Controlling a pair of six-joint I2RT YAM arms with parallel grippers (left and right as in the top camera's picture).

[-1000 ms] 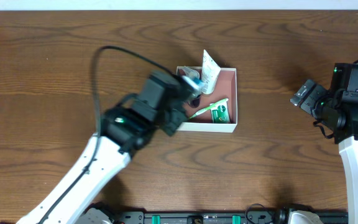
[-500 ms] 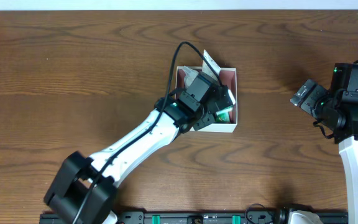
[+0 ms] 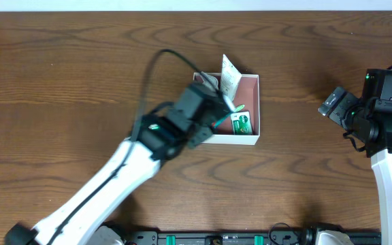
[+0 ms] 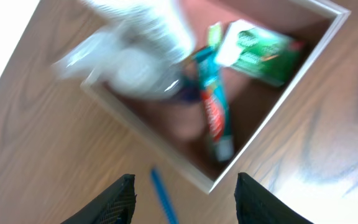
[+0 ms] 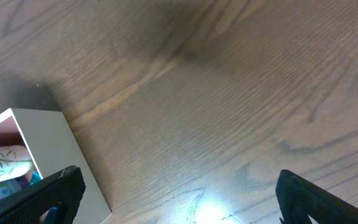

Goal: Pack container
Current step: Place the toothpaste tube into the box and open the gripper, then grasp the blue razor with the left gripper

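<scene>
The container (image 3: 237, 139) is a white square box with a pinkish-brown inside, at the table's middle. It holds a green packet (image 3: 241, 123) and a white tube (image 3: 229, 75) that leans over the far rim. My left gripper (image 3: 216, 112) hangs open and empty over the box's near-left corner. The left wrist view shows the container (image 4: 275, 106) with a teal-and-red toothpaste tube (image 4: 215, 115), the green packet (image 4: 257, 46) and a blurred white item (image 4: 142, 37); my open fingers (image 4: 185, 186) are just outside its rim. My right gripper (image 3: 332, 103) is open and empty, far right of the box.
A thin blue stick (image 4: 163, 199), blurred, lies on the wood outside the box between my left fingers. The right wrist view shows the container's white wall (image 5: 61, 162) at the left, bare wood under my right gripper (image 5: 179, 186), and a bright glare spot.
My left gripper reached into the box half a second ago and has since drawn back toward its near-left corner with open fingers. The right arm has not moved.
</scene>
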